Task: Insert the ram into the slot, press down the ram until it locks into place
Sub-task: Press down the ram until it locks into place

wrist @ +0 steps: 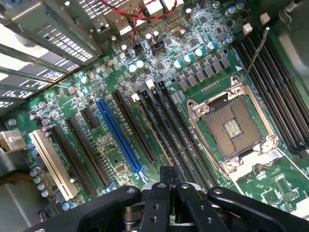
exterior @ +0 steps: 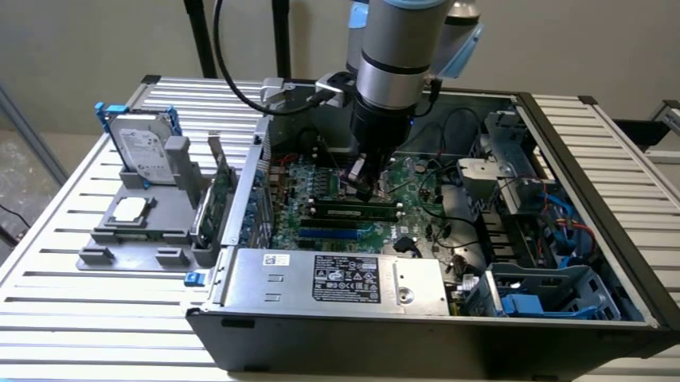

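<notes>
Here the closed pincer [exterior: 367, 187] bears down on the ram [exterior: 351, 212] — already lying along its slot [exterior: 345, 218] on the motherboard (white end clips unclear). I judge pressing underway — firm, straight, downward force needed.

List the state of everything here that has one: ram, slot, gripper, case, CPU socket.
ram: lying along the slot, level
slot: holds the ram
gripper: shut, over the ram
computer case: side open
CPU socket: empty, no chip
hard drive: outside case, upright in holder
</notes>
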Controlling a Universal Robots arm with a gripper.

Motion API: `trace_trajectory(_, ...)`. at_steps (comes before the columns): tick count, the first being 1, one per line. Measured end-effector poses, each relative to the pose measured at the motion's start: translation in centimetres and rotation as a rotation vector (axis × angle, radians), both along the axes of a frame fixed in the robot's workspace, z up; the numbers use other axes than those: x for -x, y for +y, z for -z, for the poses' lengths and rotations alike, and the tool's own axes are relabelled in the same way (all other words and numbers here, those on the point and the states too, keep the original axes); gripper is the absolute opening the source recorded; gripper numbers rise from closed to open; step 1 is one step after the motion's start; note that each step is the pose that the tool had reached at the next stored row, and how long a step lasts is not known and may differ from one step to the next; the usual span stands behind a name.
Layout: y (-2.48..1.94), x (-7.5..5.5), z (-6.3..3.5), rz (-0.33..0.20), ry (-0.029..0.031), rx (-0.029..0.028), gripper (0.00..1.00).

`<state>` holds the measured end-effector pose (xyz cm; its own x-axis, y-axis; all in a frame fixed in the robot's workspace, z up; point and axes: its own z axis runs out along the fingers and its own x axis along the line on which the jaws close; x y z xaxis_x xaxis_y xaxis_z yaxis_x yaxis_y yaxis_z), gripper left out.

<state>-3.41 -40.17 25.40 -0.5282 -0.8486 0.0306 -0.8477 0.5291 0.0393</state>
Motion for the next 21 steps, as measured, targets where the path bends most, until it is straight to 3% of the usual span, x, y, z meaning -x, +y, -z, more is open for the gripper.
trace_trajectory(14,0.00,0.00,0.00,0.196,0.0001,0.0138,0.11)
trace_trajectory(21,0.00,0.00,0.01,0.302,0.0004,0.0172,0.11)
